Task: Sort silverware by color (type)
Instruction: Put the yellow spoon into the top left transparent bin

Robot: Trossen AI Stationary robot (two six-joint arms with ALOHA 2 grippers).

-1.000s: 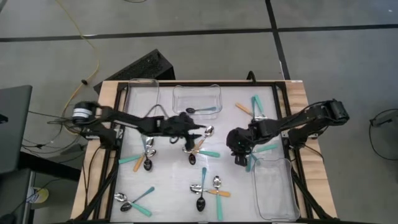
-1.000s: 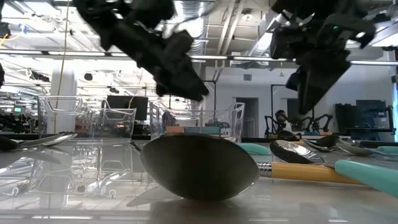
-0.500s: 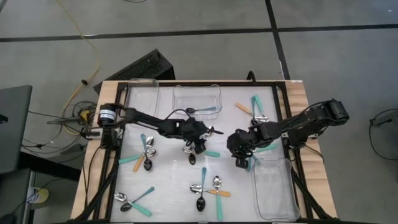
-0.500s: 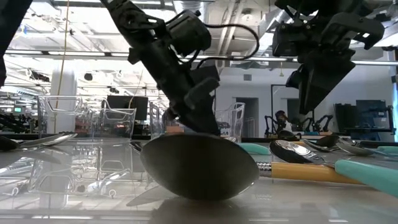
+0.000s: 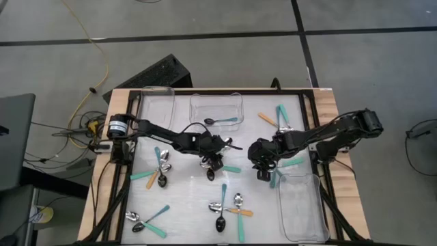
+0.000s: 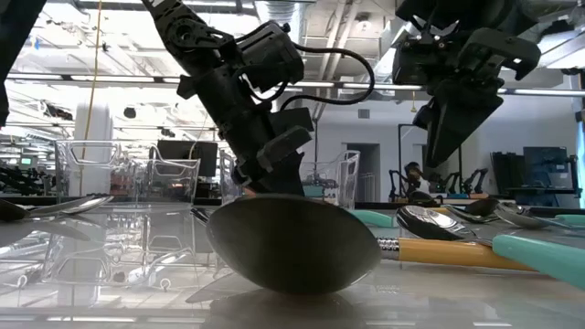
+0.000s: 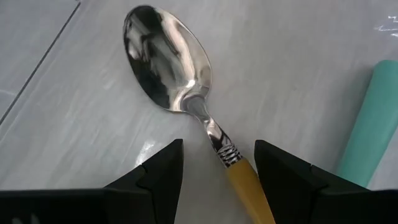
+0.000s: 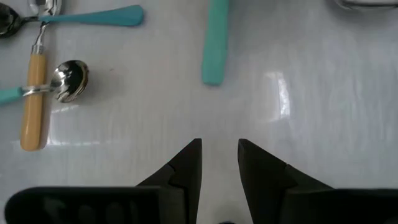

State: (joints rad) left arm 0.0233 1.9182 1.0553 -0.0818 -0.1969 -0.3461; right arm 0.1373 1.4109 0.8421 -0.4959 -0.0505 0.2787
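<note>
Spoons with teal, blue or orange handles lie scattered over the white table [image 5: 184, 198]. My left gripper [image 5: 216, 161] is open and low over a middle cluster. In its wrist view its fingers stand on either side of the neck of an orange-handled spoon [image 7: 186, 93] without touching it. That spoon lies flat, with a teal handle [image 7: 367, 118] beside it. My right gripper [image 5: 263, 172] is open with a narrow gap and hangs over bare table [image 8: 217, 112], near a teal handle [image 8: 214, 43] and another orange-handled spoon [image 8: 34, 106]. In the low view both grippers hang above the table: the left [image 6: 274, 178], the right [image 6: 437, 137].
A clear bin [image 5: 216, 102] at the far middle holds one blue-handled spoon [image 5: 222, 121]. Other clear bins stand at the far left [image 5: 157, 102] and the near right [image 5: 300, 212]. More spoons lie at the left [image 5: 161, 169], near left [image 5: 147, 222], near middle [image 5: 229, 208] and far right [image 5: 280, 119].
My left gripper has come down over the middle spoon cluster, tipping its fingers downward. The spoons have stayed where they were.
</note>
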